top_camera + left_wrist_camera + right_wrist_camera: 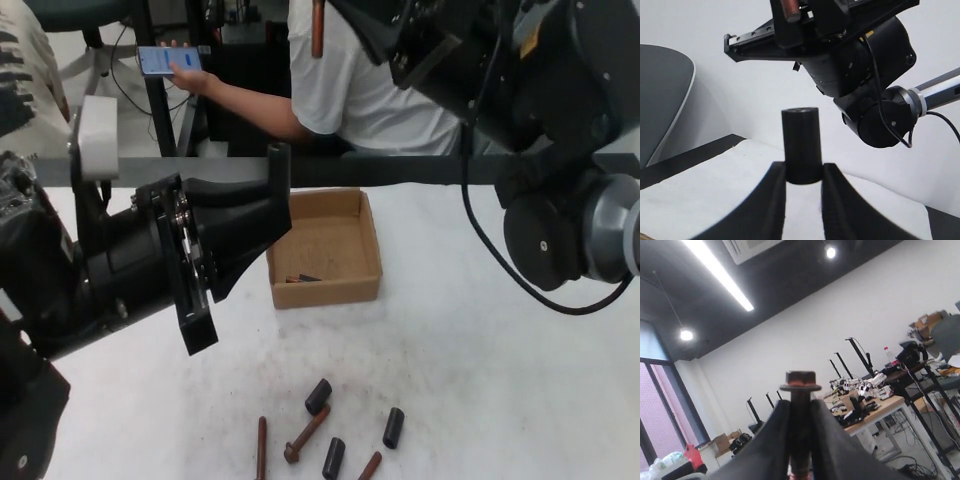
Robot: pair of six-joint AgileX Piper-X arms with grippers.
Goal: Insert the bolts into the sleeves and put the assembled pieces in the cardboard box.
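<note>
So, left gripper (802,170) clamps a sleeve (800,135), right gripper (799,407) pinches a bolt (800,385); next, I reckon: align and insert.

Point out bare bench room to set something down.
Bare bench right of the cardboard box, and the strip between box and loose parts. Crowded: front edge, where sleeves and bolts lie. Left arm overhangs left side.

Black sleeve (801,145) upright, pinched in left gripper (802,170). Copper bolt (800,390), hex head out, pinched in right gripper (800,407). Cardboard box (325,291) open, one copper-and-dark piece (303,278) inside. Three loose sleeves (318,396) & three loose bolts (305,435) scattered nearer cam.
</note>
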